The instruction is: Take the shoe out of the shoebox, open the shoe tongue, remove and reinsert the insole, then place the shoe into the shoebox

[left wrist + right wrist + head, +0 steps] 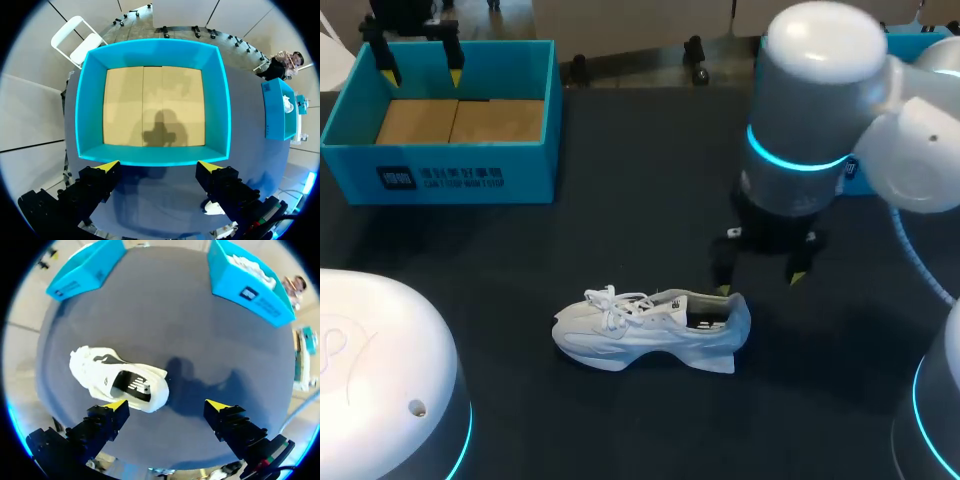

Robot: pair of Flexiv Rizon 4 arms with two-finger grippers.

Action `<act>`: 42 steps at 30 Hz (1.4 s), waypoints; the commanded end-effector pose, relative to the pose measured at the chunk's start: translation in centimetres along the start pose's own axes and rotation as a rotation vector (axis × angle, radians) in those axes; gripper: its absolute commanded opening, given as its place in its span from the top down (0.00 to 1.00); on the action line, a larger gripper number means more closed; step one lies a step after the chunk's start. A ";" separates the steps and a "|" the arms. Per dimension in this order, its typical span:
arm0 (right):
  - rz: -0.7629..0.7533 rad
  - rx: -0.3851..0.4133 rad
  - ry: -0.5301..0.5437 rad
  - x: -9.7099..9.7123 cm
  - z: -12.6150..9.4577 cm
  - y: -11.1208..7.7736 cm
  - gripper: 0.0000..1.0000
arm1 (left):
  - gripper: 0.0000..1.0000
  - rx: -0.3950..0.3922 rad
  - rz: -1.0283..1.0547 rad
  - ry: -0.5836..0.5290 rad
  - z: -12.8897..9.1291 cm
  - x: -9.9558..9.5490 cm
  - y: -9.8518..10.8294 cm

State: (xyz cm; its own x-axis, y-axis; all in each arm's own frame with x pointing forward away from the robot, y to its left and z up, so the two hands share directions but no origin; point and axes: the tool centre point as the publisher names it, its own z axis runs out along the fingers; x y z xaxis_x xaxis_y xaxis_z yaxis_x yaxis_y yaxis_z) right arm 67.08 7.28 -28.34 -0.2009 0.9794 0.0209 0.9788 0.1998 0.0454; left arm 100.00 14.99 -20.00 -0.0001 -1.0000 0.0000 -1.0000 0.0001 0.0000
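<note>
The dark surface (pixel 650 180) carries everything, and I'll place it all by the white sneaker (pixel 645 328). It lies out in the open near the middle, on its sole, with its toe towards the left arm's side. The blue shoebox (pixel 470 175) stands well away from it, beyond the toe and towards the far edge, with only its cardboard floor showing inside. A second blue box (pixel 235 282) sits well off beyond the heel.

The right pincer (pixel 760 284) hangs just past the sneaker's heel with its fingers spread wide and nothing between them. One yellow tip is over the heel collar and the other is over bare cloth. The left pincer (pixel 422 70) is also spread and empty, far from the sneaker above the shoebox.

To my eye the sneaker is out, so the tongue comes next. The right pincer looks set too far back for that. It should shift forward along the sneaker towards the laces (pixel 615 300) and come down narrow enough to nip the tongue's edge alone. The sneaker looks light and may slide or tip, so I would bring the left pincer over to steady it first. The dark insole (pixel 132 386) shows through the opening and should be left lying flat until the tongue is well back.
</note>
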 end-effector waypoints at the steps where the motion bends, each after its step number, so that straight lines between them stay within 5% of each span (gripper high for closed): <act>1: -0.107 -0.037 0.197 -1.7 -0.9 -0.5 0.00 | 0.00 0.000 0.000 0.000 0.0 0.0 0.0; 5: -0.297 0.001 0.213 -2.0 -0.4 -0.4 0.00 | 0.00 0.000 0.000 0.000 0.0 0.0 0.0; 19: -0.297 0.001 0.213 -2.0 -0.4 -0.4 0.00 | 0.00 0.000 0.000 0.000 0.0 0.0 0.0; 27: -0.695 -0.524 0.513 -4.5 -1.0 -3.0 0.00 | 0.00 0.000 0.000 0.000 0.0 0.0 0.0; 31: -0.817 -0.692 0.562 -5.5 -0.9 -3.9 0.00 | 0.00 0.000 0.000 0.000 0.0 0.0 0.0; 36: -0.862 -0.809 0.687 -6.7 0.8 -3.8 0.00 | 0.00 0.000 0.000 0.000 0.0 0.0 0.0; 38: -0.894 -0.784 0.777 -6.7 1.3 -3.5 0.00 | 0.00 0.000 0.000 0.000 0.0 0.0 0.0; 42: -0.894 -0.784 0.777 -6.7 1.3 -3.5 0.00 | 0.00 0.000 0.000 0.000 0.0 0.0 0.0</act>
State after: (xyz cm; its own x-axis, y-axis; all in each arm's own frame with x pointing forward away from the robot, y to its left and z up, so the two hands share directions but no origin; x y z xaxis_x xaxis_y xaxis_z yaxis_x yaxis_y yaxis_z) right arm 66.03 1.57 -28.95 -0.8280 0.4969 0.2599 0.5603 0.7137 0.4203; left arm 100.00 14.99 -20.01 -0.0001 -1.0000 0.0001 -1.0000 0.0001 0.0001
